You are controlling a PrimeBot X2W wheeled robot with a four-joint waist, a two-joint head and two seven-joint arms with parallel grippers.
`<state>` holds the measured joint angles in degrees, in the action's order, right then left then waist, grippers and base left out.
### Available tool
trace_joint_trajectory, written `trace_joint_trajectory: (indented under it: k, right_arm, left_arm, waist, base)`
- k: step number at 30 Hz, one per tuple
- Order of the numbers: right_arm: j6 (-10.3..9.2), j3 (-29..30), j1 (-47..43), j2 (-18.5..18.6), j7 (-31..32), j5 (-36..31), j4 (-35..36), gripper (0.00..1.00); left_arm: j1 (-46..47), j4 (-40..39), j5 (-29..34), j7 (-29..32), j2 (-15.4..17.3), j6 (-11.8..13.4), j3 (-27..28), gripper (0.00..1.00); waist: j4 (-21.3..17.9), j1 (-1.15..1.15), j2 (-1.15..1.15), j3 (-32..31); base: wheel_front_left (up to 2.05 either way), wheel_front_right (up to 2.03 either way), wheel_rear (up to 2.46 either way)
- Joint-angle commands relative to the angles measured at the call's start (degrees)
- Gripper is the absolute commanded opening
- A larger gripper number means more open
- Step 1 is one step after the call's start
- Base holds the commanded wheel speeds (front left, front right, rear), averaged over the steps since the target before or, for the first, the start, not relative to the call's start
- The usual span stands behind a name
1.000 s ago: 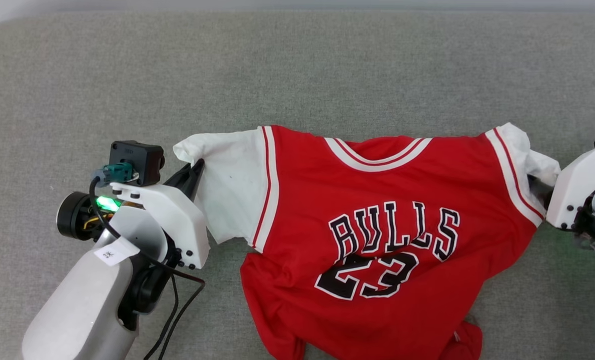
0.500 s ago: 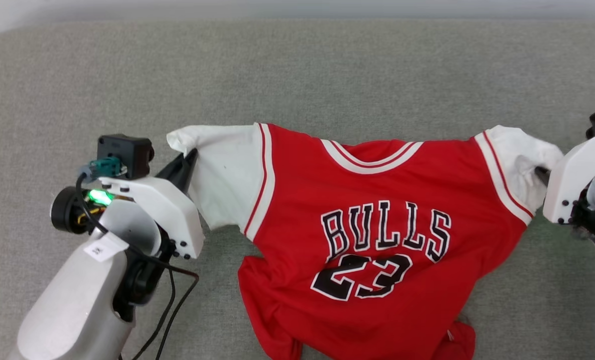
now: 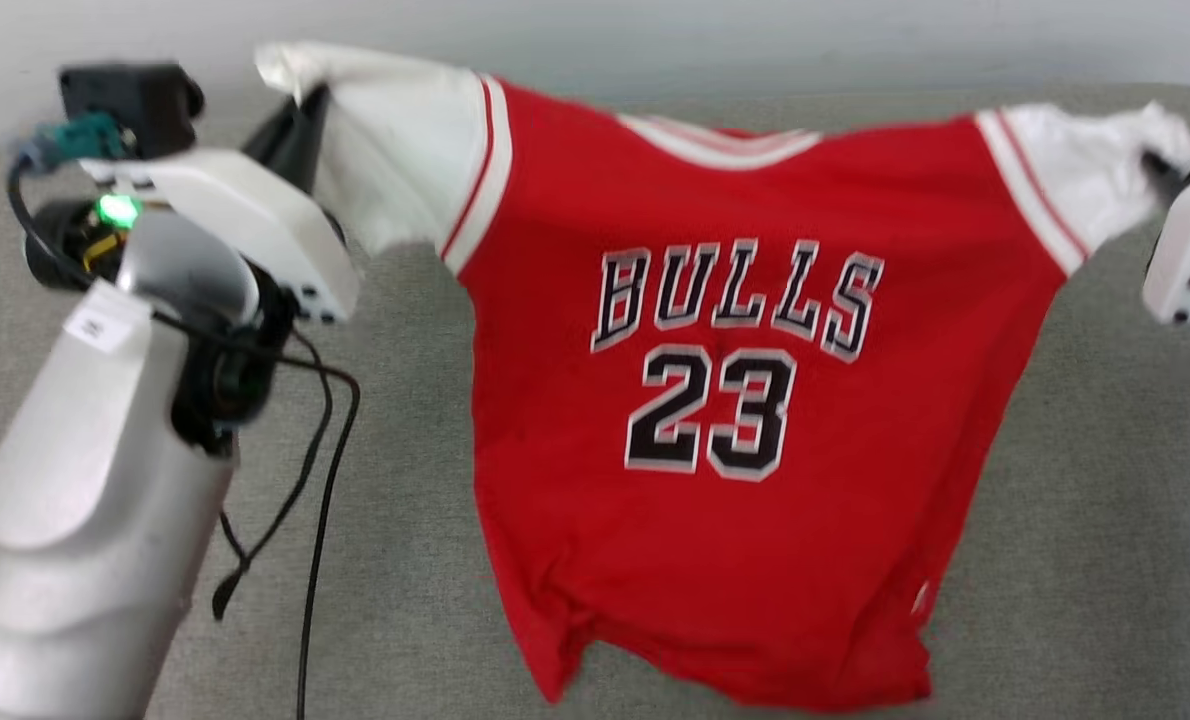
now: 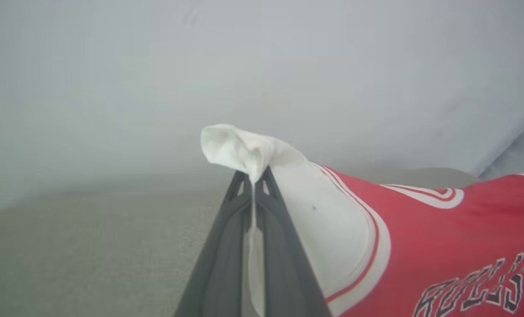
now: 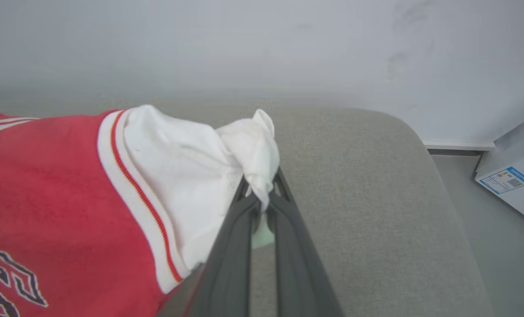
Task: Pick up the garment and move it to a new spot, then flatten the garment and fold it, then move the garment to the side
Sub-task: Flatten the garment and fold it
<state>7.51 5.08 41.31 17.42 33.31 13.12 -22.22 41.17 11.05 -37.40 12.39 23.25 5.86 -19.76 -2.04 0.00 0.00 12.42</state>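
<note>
Cushion (image 3: 405, 560), grey and wide, lies under everything, with a pale wall (image 3: 655, 30) behind it. Above the cushion hangs the garment (image 3: 735, 500), a red shirt with white sleeves. Its front faces the head camera, so "BULLS 23" reads the right way up. Its top edge is stretched out straight, and its bottom edge hangs down by the cushion's near side; I cannot tell if it touches. The big pale left arm (image 3: 85, 480) rises over the cushion's left part, with black cables (image 3: 315, 480) dangling from it. The left gripper (image 4: 254, 185) is pinched tight on the tip of one white sleeve. The right gripper (image 5: 262, 193) is pinched tight on the other sleeve's tip, over the cushion's right part. Past the cushion's right end, a white box (image 5: 517, 176) lies on the floor.
</note>
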Motion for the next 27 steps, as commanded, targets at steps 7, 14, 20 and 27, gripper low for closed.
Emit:
trace_joint_trajectory:
  k: [7,14,20,27]
  right_arm:
    - [-0.05,2.2,11.3,-0.1,-6.0,-3.8,-1.7,0.00]
    - [-0.05,2.9,23.2,-1.4,-13.2,-6.3,-4.7,0.00]
    - [-0.06,2.9,32.8,-2.6,-18.4,-8.0,-7.5,0.00]
    - [-0.06,1.9,41.5,-2.1,-22.5,-7.7,-11.6,0.00]
  left_arm:
    - [13.6,10.4,1.5,-5.9,-1.6,-2.9,1.2,0.00]
    - [26.8,19.3,4.1,-13.2,-1.3,-4.1,2.6,0.00]
    - [36.9,25.0,5.6,-18.2,0.2,-5.8,3.5,0.00]
    - [45.1,28.6,6.1,-20.5,1.3,-7.1,4.0,0.00]
  waist:
    - [-0.8,0.00,0.00,2.2]
    - [-1.5,0.00,0.00,6.3]
    - [-2.1,0.00,0.00,9.9]
    - [-2.0,0.00,0.00,15.7]
  base:
    - [0.00,0.00,0.00]
    - [0.00,0.00,0.00]
    - [0.00,0.00,0.00]
    - [0.00,0.00,0.00]
